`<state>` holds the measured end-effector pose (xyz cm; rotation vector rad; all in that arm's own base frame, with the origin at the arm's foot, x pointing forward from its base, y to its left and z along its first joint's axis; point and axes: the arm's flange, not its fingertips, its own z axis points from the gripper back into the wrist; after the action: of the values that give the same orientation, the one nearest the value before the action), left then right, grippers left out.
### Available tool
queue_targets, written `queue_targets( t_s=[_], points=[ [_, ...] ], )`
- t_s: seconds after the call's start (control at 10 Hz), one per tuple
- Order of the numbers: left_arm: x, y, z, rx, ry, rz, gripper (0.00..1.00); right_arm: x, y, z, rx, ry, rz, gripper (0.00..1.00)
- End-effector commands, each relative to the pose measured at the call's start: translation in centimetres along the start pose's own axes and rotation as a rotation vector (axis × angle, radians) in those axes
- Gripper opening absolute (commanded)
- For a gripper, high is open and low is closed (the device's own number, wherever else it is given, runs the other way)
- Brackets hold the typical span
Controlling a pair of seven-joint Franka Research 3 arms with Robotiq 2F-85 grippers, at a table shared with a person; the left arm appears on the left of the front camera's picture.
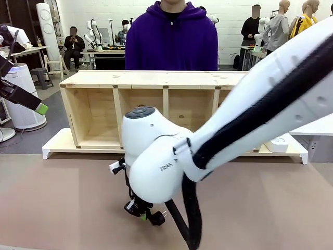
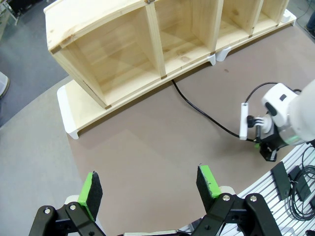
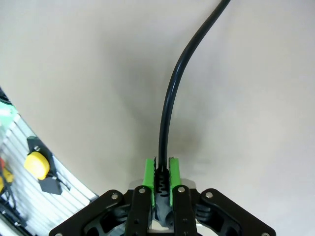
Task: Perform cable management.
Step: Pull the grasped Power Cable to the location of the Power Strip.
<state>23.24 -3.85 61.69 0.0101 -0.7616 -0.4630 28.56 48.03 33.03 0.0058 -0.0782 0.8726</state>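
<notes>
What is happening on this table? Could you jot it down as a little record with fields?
right hand: shut on the cable, low over the table
left hand: open, holding nothing, raised over the table
shelf: wooden, open compartments, at the table's far side
cable: black, runs from the foot of the shelf across the table to the right hand
person: stands behind the shelf in a purple hoodie
</notes>
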Motion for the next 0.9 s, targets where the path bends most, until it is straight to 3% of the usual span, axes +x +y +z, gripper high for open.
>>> queue_targets(
  t_s=[0.0,0.8],
  points=[
    [0.2,0.2,-0.1,0.003,-0.011,-0.007,1.00,-4.3,-0.5,1.1,0.013,-0.091,-0.055,0.15],
    [0.2,0.2,-0.1,0.003,-0.011,-0.007,1.00,-19.8,-0.9,4.5,-0.044,-0.319,-0.392,0.15]
  ],
)
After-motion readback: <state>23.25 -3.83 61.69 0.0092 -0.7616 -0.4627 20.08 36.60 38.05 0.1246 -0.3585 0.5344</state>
